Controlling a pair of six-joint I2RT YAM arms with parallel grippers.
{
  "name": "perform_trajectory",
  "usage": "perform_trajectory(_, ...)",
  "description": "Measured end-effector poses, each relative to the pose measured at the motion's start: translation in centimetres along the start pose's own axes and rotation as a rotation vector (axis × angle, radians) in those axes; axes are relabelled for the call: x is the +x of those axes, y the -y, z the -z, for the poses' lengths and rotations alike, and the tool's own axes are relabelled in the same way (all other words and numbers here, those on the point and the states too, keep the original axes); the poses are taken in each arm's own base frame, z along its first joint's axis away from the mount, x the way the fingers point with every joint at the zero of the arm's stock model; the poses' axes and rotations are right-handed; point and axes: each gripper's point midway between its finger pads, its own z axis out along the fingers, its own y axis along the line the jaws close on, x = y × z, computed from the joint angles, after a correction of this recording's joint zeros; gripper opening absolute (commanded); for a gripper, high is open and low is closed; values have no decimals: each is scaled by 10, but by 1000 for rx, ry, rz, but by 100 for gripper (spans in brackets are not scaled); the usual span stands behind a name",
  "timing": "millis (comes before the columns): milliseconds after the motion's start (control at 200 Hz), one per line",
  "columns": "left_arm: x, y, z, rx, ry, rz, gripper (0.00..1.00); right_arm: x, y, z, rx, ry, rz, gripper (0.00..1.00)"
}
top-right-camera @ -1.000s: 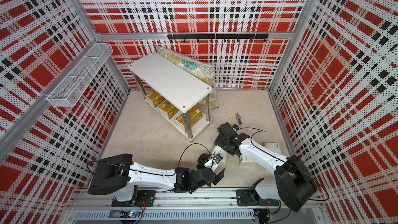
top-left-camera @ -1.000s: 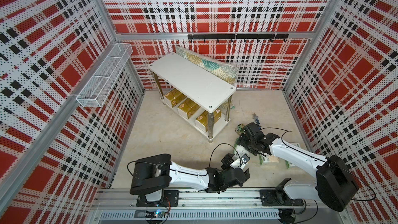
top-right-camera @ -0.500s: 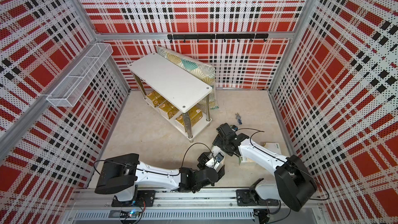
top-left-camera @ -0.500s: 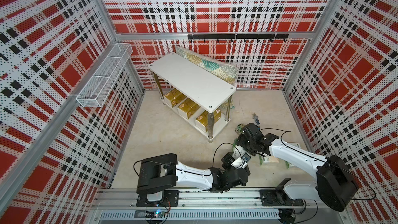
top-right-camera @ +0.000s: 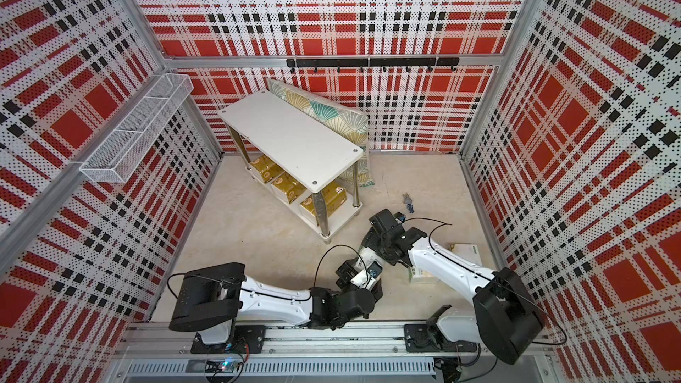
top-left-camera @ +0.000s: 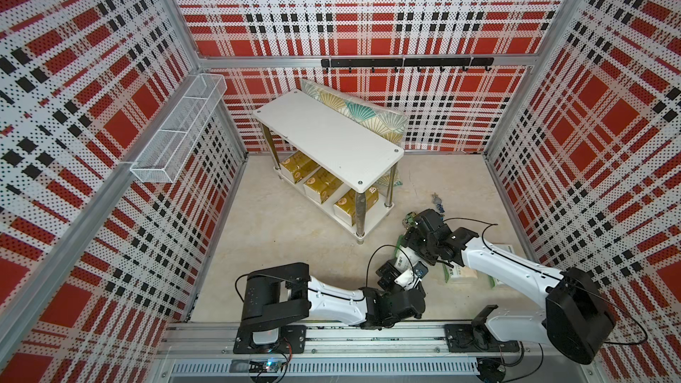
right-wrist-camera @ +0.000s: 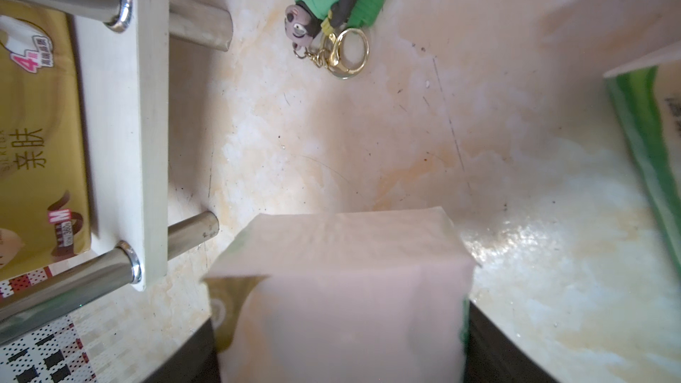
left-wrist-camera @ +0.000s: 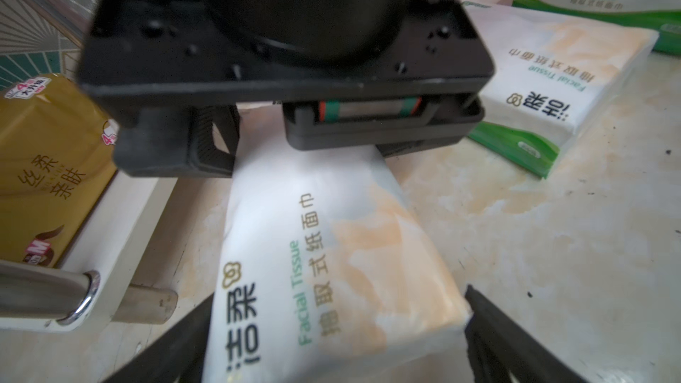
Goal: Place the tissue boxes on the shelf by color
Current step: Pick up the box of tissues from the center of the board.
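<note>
My right gripper is shut on a white tissue box with green trim, holding it just off the floor right of the shelf. My left gripper is open, its fingers on either side of the same box. Three gold tissue boxes lie in a row on the shelf's lower board; its top board is bare. In both top views two more white tissue boxes lie on the floor, partly hidden by the right arm.
A small figure keychain lies on the floor beyond the held box. A fan-patterned cushion leans behind the shelf. A white wire basket hangs on the left wall and a black hook rail on the back wall.
My left arm has kept its open gripper almost still around the white box. The right gripper has stayed almost still with the box in it.
</note>
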Motion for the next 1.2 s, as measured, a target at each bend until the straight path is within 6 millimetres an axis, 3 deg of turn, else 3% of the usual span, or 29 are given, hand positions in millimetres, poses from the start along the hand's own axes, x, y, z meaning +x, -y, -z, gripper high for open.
perform_trajectory(827, 8, -8, 6, -78, 47, -108, 100, 8, -13, 4, -60, -37, 16, 79)
perform_trajectory(1202, 9, -10, -3, -85, 44, -94, 100, 12, -10, 0, -63, -41, 17, 79)
